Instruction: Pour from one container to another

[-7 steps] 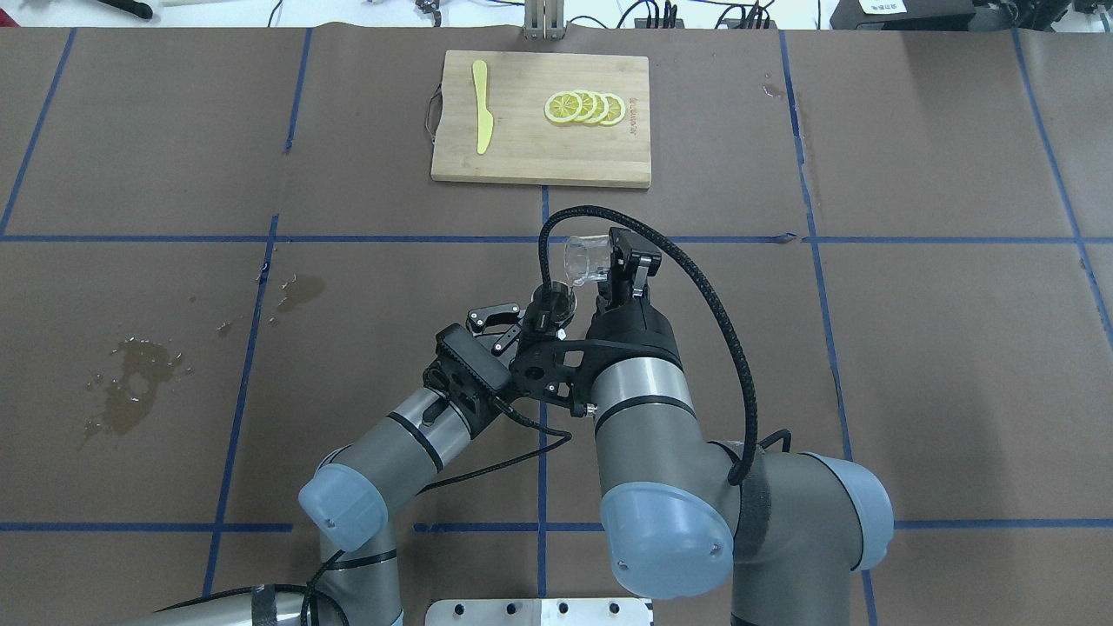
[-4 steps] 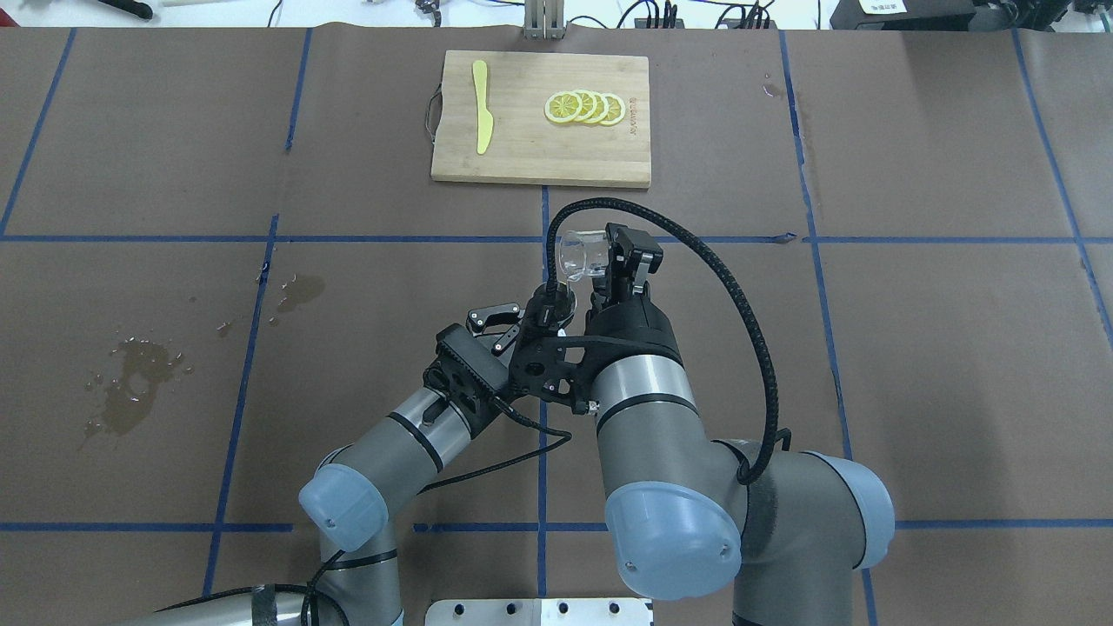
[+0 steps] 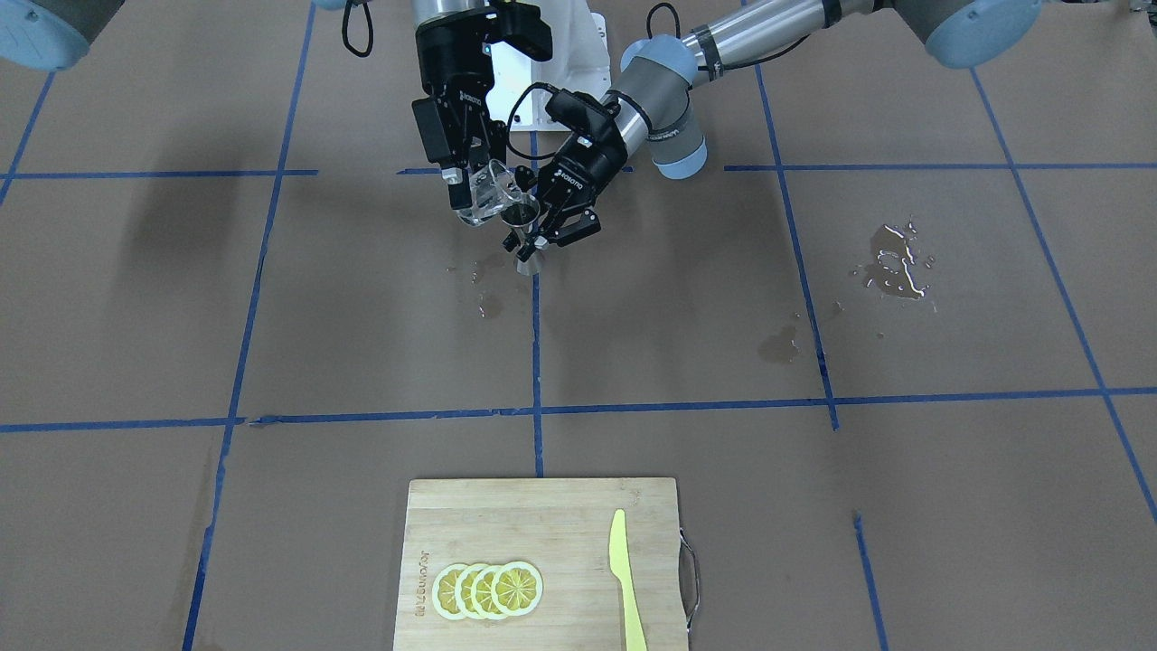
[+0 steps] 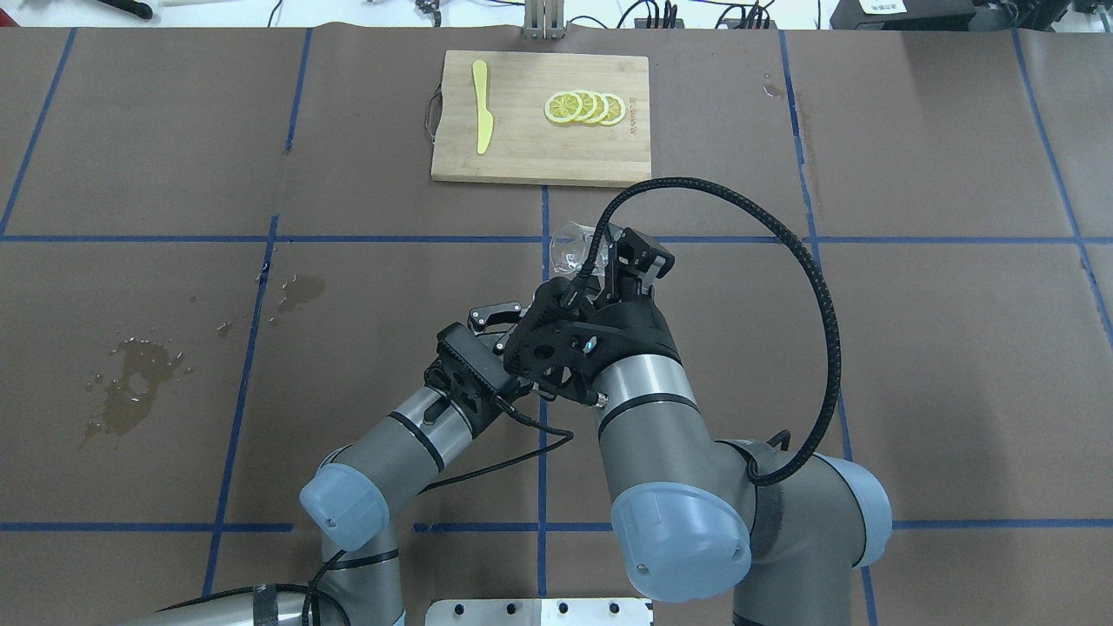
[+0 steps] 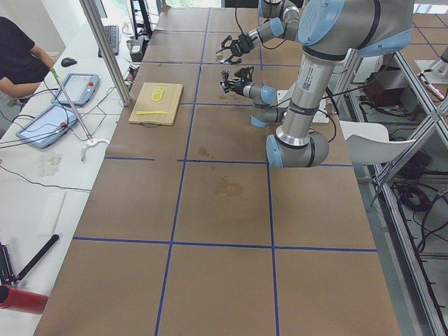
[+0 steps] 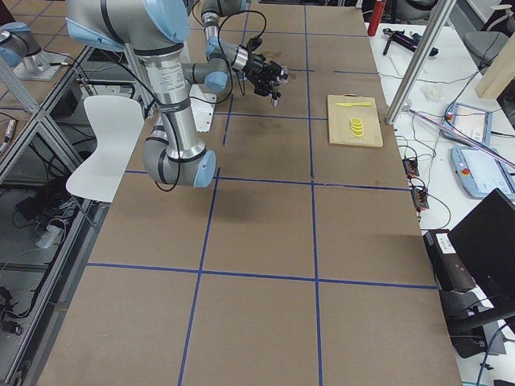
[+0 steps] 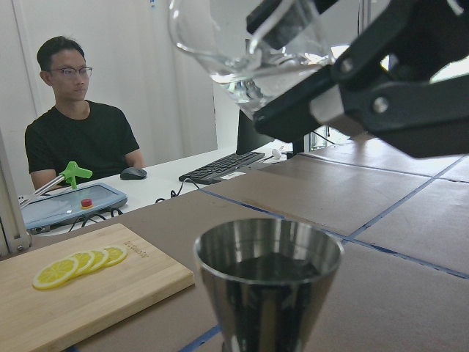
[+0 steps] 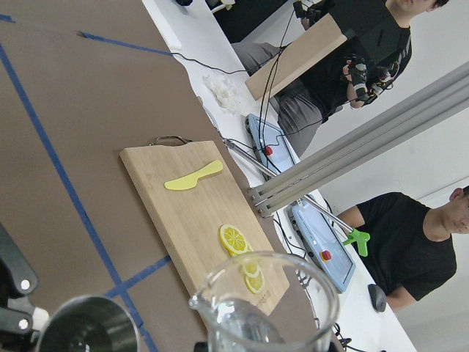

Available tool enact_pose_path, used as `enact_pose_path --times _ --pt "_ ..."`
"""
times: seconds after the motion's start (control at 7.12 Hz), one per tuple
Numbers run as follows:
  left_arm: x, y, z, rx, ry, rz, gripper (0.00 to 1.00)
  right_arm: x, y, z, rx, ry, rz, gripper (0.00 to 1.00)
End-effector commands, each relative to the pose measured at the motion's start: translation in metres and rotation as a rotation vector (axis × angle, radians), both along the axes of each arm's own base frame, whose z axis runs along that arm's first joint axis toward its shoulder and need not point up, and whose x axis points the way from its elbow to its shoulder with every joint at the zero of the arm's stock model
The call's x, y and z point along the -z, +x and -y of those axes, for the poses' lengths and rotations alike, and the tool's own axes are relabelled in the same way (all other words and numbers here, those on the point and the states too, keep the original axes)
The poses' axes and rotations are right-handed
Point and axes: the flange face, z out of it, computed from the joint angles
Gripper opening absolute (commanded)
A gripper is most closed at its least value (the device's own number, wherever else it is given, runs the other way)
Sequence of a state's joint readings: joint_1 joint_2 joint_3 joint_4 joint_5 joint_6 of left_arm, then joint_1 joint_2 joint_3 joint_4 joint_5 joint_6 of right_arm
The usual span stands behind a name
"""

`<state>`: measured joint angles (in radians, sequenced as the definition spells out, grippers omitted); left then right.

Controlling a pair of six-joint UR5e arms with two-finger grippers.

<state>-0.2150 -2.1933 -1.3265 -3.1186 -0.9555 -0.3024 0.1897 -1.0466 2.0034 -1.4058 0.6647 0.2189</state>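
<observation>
Above one jigger (image 3: 521,216), one tilted glass cup (image 3: 488,192), four lemon slices (image 3: 486,589)

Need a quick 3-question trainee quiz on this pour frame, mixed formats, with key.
1. Multiple choice: which gripper holds the cup? A) left B) right C) neither
2. True or false: the jigger stands on the board.
3. Fill in: the board holds ___ lemon slices beside a yellow knife.
Key: 1 B, the right gripper, with the cup tilted over the jigger. 2 False, the left gripper holds it, far from the board. 3 Four.
</observation>
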Motion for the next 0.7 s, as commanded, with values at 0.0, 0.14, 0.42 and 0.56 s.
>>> enact_pose_path --times 0.0,0.14,0.42,0.56 --pt "-0.007 -0.006 0.004 0.051 -0.020 0.003 0.00 0.009 0.014 -0.001 -0.022 -0.082 0.194 0.00" --pt "-0.003 -0.015 0.004 0.107 -0.042 -0.020 0.00 0.010 0.016 -0.001 -0.054 -0.132 0.304 0.00" --pt "-0.041 -0.074 0.000 0.178 -0.077 -0.033 0.00 0.010 0.025 0.000 -0.093 -0.252 0.524 0.00" --pt "-0.037 -0.082 0.006 0.194 -0.077 -0.045 0.00 0.001 0.031 -0.001 -0.114 -0.283 0.572 0.00"
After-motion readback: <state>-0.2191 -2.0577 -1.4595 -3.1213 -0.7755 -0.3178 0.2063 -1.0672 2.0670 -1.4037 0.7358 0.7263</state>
